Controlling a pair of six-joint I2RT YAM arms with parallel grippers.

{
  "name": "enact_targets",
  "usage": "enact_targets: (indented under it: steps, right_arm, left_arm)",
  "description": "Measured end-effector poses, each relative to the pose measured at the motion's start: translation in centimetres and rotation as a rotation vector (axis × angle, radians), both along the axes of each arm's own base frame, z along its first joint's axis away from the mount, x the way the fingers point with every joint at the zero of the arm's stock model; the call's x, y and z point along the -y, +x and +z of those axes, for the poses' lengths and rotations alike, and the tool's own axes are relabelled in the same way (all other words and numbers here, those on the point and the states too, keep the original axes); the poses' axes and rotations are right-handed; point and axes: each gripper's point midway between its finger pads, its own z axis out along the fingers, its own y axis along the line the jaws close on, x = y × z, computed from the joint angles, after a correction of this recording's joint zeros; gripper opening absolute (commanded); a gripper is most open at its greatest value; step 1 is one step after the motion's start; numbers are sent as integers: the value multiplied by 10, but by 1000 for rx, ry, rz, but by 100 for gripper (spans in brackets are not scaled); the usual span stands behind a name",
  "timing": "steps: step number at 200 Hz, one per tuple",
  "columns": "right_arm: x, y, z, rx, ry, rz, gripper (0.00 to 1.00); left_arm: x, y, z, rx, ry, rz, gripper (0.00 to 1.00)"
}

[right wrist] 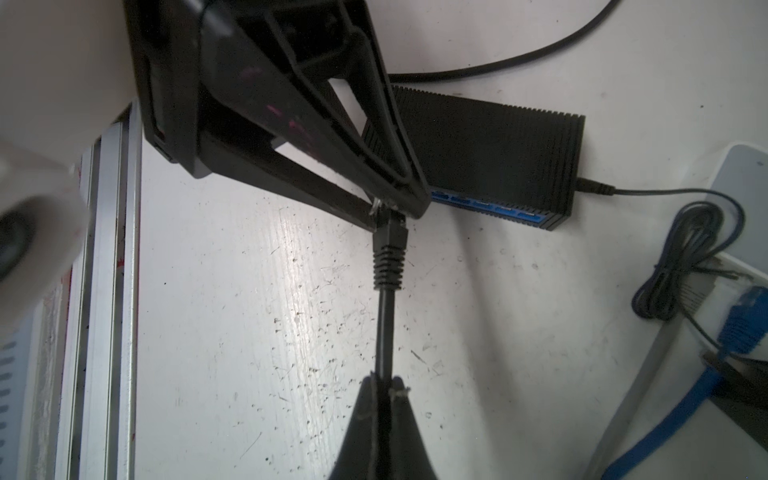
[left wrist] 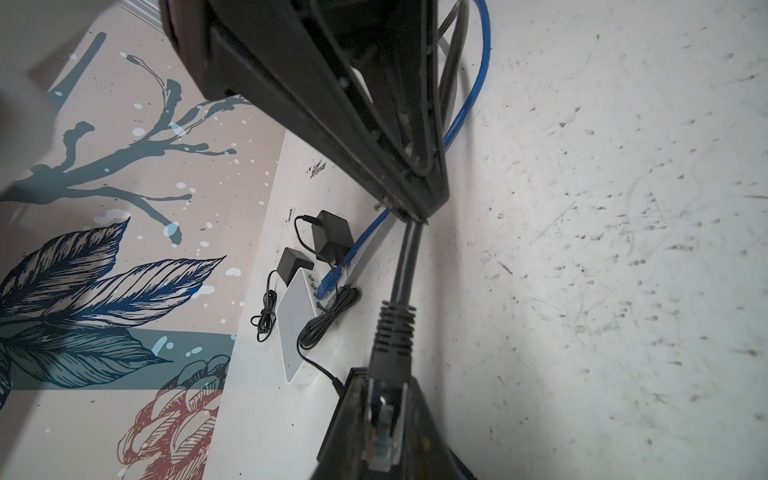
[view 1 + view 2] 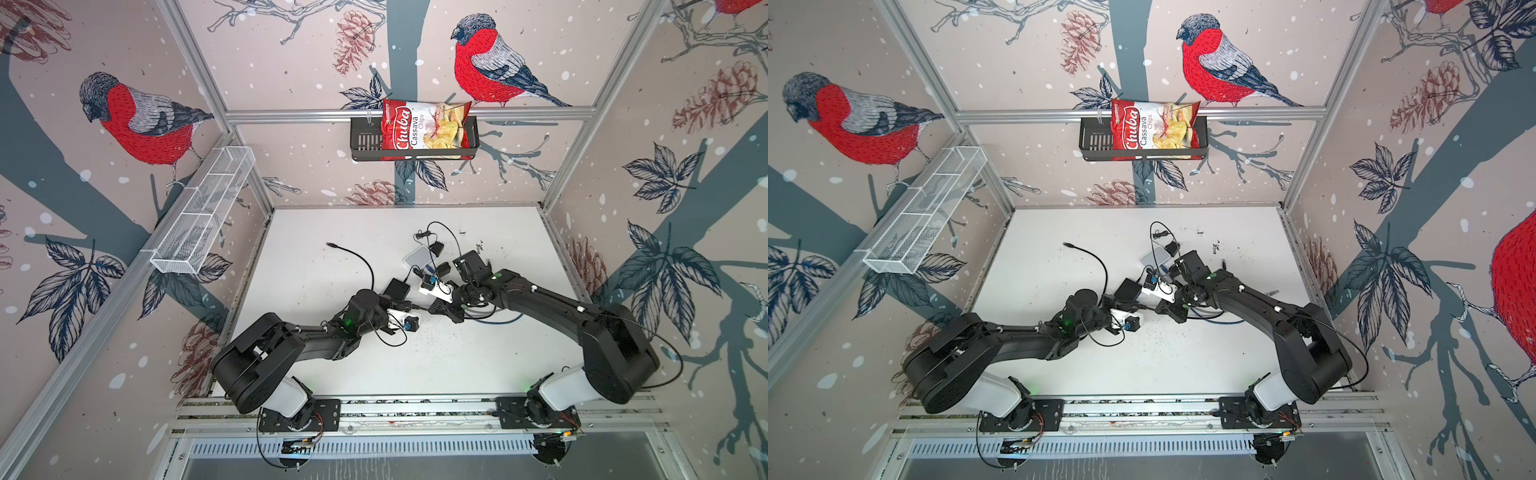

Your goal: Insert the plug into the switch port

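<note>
The clear-tipped plug (image 2: 384, 415), with its ribbed black rubber boot, sits pinched between the tapered black fingers of the left gripper (image 1: 388, 214), which is closed on it. From the boot a round black cable (image 1: 385, 328) runs straight to the right gripper (image 1: 384, 384), whose jaws are clamped tight on it. The switch (image 1: 490, 149), a finely ribbed black box with a blue port face, lies on the scuffed white table (image 1: 249, 291). The plug hangs just beside that face, outside the ports. Near the switch lies a smooth white box (image 2: 301, 328) with a blue cable (image 2: 330, 282) at its edge.
</note>
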Motion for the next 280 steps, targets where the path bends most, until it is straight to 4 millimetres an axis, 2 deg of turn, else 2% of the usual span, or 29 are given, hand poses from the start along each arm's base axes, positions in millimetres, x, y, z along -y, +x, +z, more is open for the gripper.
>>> enact_targets:
  steps: [48,60,79,85,90,91,92,93,94,95,97,154,191,237,260,280]
  right_arm:
    - [0,0,0,5,4,-1,11]
    - [1,0,0,11,8,-2,15]
    - [1,0,1,32,21,-4,28]
    - [2,0,1,45,23,-8,34]
    - [3,0,1,54,25,-11,46]
    - [3,0,1,57,26,-12,52]
    - [3,0,1,59,27,-12,63]
    - [3,0,1,60,27,-12,81]
    - [3,0,1,62,27,-12,91]
    - [3,0,1,63,27,-13,96]
    - [4,0,1,67,28,-15,99]
    - [4,16,18,251,101,-54,99]
    - [4,44,36,345,149,-156,99]
    - [3,71,62,380,260,-276,99]
    - [-1,75,71,391,316,-297,99]
    - [-6,65,68,409,342,-285,99]
  left_arm:
    - [0,1,0,-10,4,3,13]
    - [0,1,0,-17,4,4,12]
    - [0,0,1,-34,-5,12,12]
    - [0,0,3,-37,-10,15,12]
    - [0,0,4,-39,-14,16,12]
    - [0,0,4,-40,-14,17,12]
    - [0,0,4,-41,-16,18,12]
    - [0,0,4,-42,-17,18,12]
    - [0,0,4,-43,-18,19,12]
    - [0,0,5,-43,-19,19,12]
    - [0,0,5,-45,-22,20,12]
    - [-4,-6,5,-95,-54,34,12]
    - [-5,-9,6,-122,-78,44,12]
    - [-4,-12,9,-144,-99,37,12]
    - [-4,-12,10,-152,-102,37,12]
    - [-4,-13,11,-166,-105,30,11]
